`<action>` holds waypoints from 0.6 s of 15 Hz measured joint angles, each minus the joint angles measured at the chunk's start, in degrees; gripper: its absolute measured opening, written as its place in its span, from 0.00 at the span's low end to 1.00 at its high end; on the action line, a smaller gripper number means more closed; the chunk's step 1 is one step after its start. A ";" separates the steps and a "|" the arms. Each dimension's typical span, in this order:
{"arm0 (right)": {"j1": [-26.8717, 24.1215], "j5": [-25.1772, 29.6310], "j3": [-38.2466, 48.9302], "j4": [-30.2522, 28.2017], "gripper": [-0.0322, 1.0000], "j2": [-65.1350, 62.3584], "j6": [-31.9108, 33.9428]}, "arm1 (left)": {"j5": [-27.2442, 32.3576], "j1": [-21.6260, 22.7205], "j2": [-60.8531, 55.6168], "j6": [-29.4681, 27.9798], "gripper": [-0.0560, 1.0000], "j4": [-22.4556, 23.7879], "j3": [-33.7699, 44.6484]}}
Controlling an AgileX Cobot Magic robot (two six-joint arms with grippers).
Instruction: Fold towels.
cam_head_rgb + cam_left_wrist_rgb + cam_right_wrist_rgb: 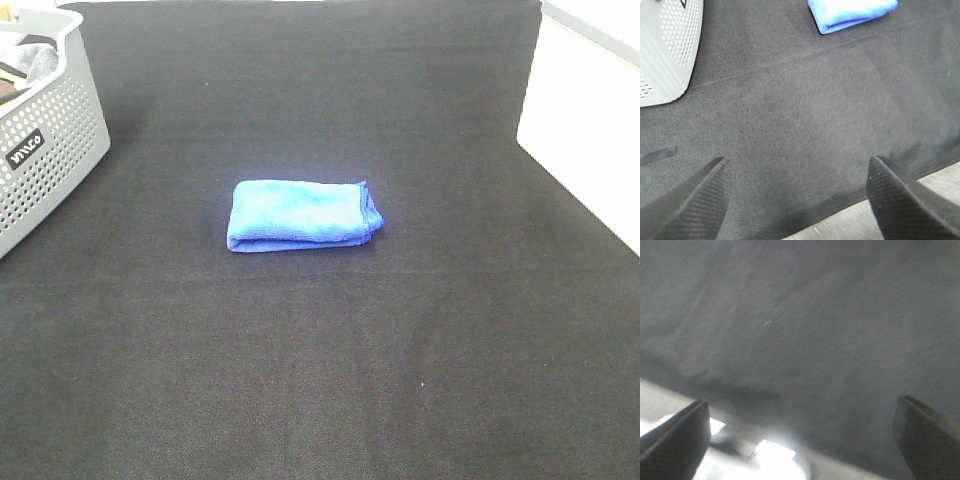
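Towel: the bright royal-blue microfibre towel (303, 214) lies folded into a compact rectangle near the middle of the black woven cloth table cover (320, 380), its layered edges stacked at the end toward my right side. No white tag shows from here.

Progress: I judge this towel finished, or nearly so (the stacked edges look slightly uneven). What remains, as far as I can tell, is to move it aside or fetch another piece.

My left gripper (797, 200): its jaws are spread wide with nothing between them, hanging over bare cloth near the table's edge, well apart from the towel.

My right gripper (802, 437): spread wide too, empty, over bare cloth by the edge; the towel is out of its view.

Basket: a light grey perforated plastic basket (45, 150) stands at the far left corner, well apart from the towel, with some dark and pale fabric inside.

Writing: a small dark label (25, 148) on the basket wall carries white letters, too small for me to read surely.
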 joint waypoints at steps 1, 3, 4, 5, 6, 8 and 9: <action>0.00 -1.03 1.89 -1.09 0.93 -3.78 0.00 | -0.57 0.00 -3.78 0.97 0.73 0.00 2.52; 0.06 -2.58 5.10 -1.43 0.93 -11.17 0.00 | -2.46 0.00 -8.14 3.09 0.73 -0.06 6.53; 0.06 -3.09 6.53 -1.43 0.93 -13.58 -0.06 | -4.01 0.00 -8.65 3.50 0.73 -0.17 7.33; 0.06 -3.44 7.85 -1.49 0.93 -15.76 -0.40 | -6.82 0.00 -8.65 3.78 0.73 -0.63 7.68; 0.06 -3.32 8.94 -1.49 0.93 -17.07 -1.26 | -8.48 0.00 -8.65 4.01 0.73 -0.80 8.14; 0.06 -3.04 9.57 -1.78 0.93 -17.88 -1.72 | -8.65 0.00 -8.65 5.21 0.73 -0.86 9.00; 0.06 -3.04 9.57 -1.83 0.93 -17.88 -1.78 | -8.54 0.00 -8.65 5.84 0.73 -0.97 9.28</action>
